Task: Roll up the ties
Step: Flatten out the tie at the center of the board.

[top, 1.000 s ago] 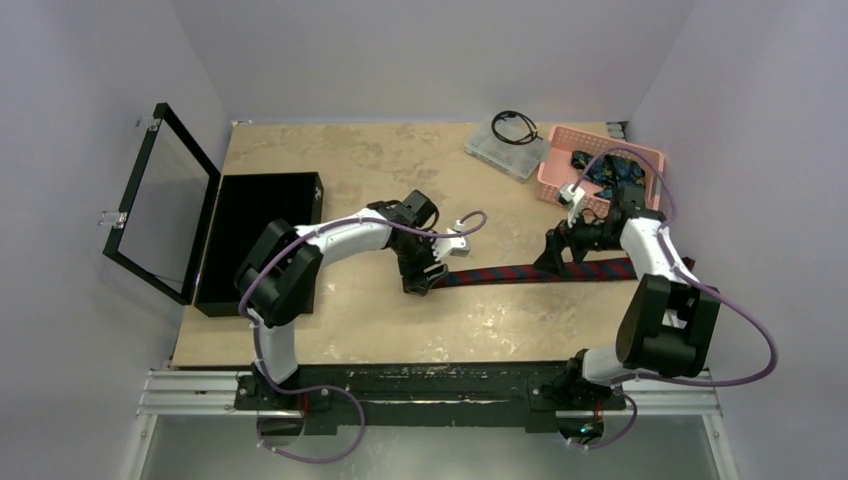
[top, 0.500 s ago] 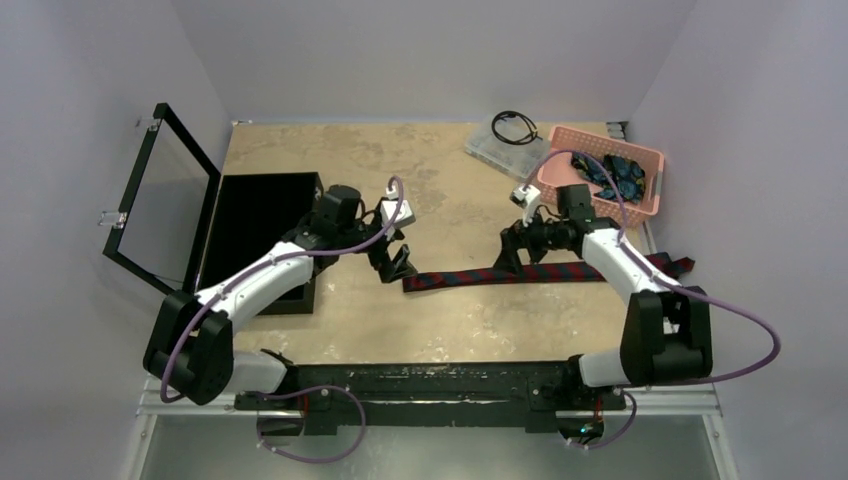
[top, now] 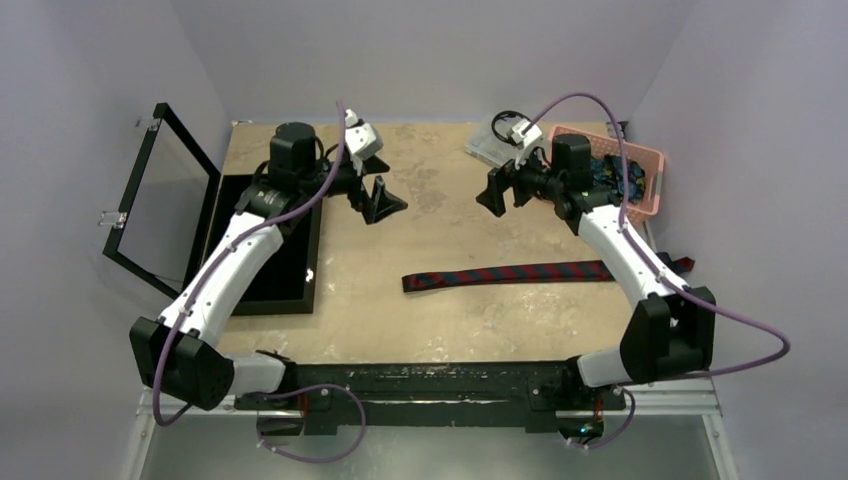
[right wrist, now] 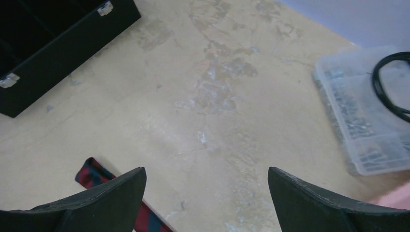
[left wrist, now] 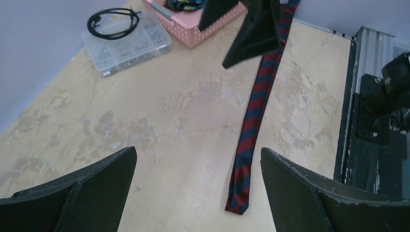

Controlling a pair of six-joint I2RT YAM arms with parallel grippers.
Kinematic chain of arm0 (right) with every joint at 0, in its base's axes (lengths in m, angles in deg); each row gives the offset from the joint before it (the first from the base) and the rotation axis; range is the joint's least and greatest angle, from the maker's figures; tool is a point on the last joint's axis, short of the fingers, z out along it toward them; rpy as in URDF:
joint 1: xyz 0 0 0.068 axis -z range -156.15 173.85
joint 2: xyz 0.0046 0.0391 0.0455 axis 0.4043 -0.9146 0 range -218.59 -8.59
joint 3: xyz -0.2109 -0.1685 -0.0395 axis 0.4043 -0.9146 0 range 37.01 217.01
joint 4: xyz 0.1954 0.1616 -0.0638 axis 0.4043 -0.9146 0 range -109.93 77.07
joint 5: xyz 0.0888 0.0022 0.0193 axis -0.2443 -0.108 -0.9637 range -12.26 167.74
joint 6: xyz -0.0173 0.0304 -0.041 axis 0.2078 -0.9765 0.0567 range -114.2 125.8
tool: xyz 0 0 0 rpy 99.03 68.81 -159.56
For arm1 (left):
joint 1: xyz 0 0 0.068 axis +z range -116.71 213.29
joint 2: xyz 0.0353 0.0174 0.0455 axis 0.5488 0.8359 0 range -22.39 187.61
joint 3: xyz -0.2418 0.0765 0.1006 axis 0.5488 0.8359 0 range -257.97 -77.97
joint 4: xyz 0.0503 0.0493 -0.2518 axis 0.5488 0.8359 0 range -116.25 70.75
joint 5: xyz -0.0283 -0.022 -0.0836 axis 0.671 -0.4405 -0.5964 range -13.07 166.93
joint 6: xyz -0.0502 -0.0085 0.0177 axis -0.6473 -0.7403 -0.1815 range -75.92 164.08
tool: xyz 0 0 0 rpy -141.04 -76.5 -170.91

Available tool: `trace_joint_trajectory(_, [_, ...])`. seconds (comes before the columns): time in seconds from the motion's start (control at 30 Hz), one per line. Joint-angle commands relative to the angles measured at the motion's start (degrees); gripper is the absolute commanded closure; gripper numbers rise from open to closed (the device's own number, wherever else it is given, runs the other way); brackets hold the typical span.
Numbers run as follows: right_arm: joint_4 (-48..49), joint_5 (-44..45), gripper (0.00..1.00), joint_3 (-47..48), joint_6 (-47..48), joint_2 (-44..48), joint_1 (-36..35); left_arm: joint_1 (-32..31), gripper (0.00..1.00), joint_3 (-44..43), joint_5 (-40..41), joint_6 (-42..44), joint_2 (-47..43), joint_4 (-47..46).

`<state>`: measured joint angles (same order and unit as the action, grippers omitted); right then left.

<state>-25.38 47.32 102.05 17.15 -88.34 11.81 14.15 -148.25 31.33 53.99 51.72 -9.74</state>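
**A:** One maroon striped tie is laid flat and straight on the table. It runs parallel to the near edge, from the middle out to the right edge. No turn of a roll is seen in it.

**B:** How are the grippers placed?

**A:** The left gripper and the right gripper hang over the far half of the table, well apart from the tie. Both are spread wide and nothing is held in either.

**B:** Which step is judged to be in hand?

**A:** The laying-out looks done and the rolling is not yet begun. The blue-green ties are heaped in the pink basket at the far right corner.

**B:** What is called for next?

**A:** Probably the free end near the middle is to be pinched and folded over itself. The cloth would be pressed flat by the other gripper, so the coil is kept tight.
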Motion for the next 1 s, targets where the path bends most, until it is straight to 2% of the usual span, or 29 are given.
trace_joint_trajectory(0.0, [-5.14,-8.99,0.02,1.55,-4.12,-2.95,-0.18,0.42,0.0,-8.26,5.16,-2.25,3.59,8.25])
trace_joint_trajectory(0.07, [-3.16,-9.36,0.02,-0.61,-6.98,-2.75,-0.4,0.42,0.0,-3.06,6.73,0.16,1.61,5.36])
trace_joint_trajectory(0.17, [-5.2,-11.59,0.02,-1.93,-7.38,-4.55,-0.93,0.25,0.0,5.26,6.43,3.32,-1.99,2.23])
trace_joint_trajectory(0.27, [-4.42,-15.17,0.02,-5.04,-9.18,-5.85,-1.31,0.23,0.0,13.78,4.72,1.96,-4.68,-1.64])
trace_joint_trajectory(0.37, [-3.05,-19.81,0.02,-7.94,-10.83,-7.84,-1.71,-0.02,0.0,29.0,-1.78,-0.51,-9.87,-18.19])
trace_joint_trajectory(0.4, [-3.04,-21.33,0.05,-8.51,-10.88,-8.99,-1.9,-0.29,0.0,32.17,-4.41,-0.76,-10.06,-22.97])
trace_joint_trajectory(0.43, [-3.1,-22.78,0.11,-9.0,-10.91,-10.34,-2.0,-0.91,0.0,33.14,-5.34,0.54,-9.21,-22.14])
trace_joint_trajectory(0.53, [-2.26,-24.79,0.29,-10.75,-11.75,-14.31,-2.43,-3.48,0.01,36.38,-1.79,4.76,-6.87,-25.2])
trace_joint_trajectory(0.63, [1.76,-24.98,0.51,-12.61,-15.4,-17.52,-3.17,-6.09,0.06,37.26,2.0,5.91,-3.91,-28.03])
trace_joint_trajectory(0.73, [4.31,-24.32,0.59,-13.5,-17.27,-18.94,-4.05,-9.42,0.12,38.81,4.71,6.84,-0.23,-31.71])
trace_joint_trajectory(0.83, [5.22,-23.89,0.66,-13.53,-17.59,-19.56,-4.71,-12.65,0.17,40.68,7.73,12.21,2.61,-34.0])
trace_joint_trajectory(0.97, [8.03,-23.92,0.74,-13.88,-19.21,-19.39,-6.06,-13.09,0.22,42.98,10.86,12.04,3.81,-40.84])
